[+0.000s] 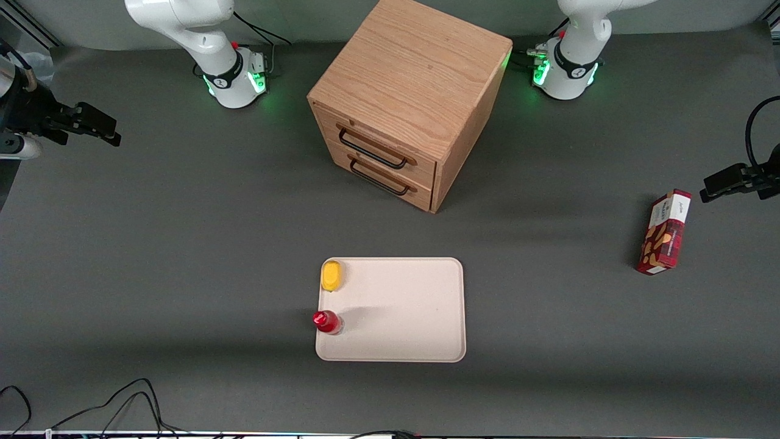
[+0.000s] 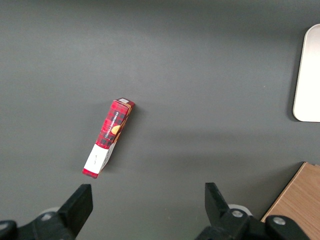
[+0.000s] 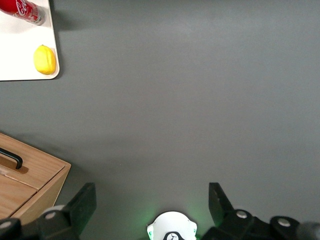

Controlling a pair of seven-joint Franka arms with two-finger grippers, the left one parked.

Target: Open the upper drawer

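Note:
The wooden cabinet stands mid-table, its two drawer fronts turned partly toward the working arm's end. The upper drawer is pushed in flush, and its black wire handle is free. The lower drawer under it is also shut. My gripper hovers far off toward the working arm's end of the table, open, with nothing between its fingers. In the right wrist view the gripper hangs over bare grey mat. That view also shows a corner of the cabinet with a bit of black handle.
A pale tray lies nearer the front camera than the cabinet. On it are a yellow lemon and a red bottle. A red box stands toward the parked arm's end. Cables trail along the table's front edge.

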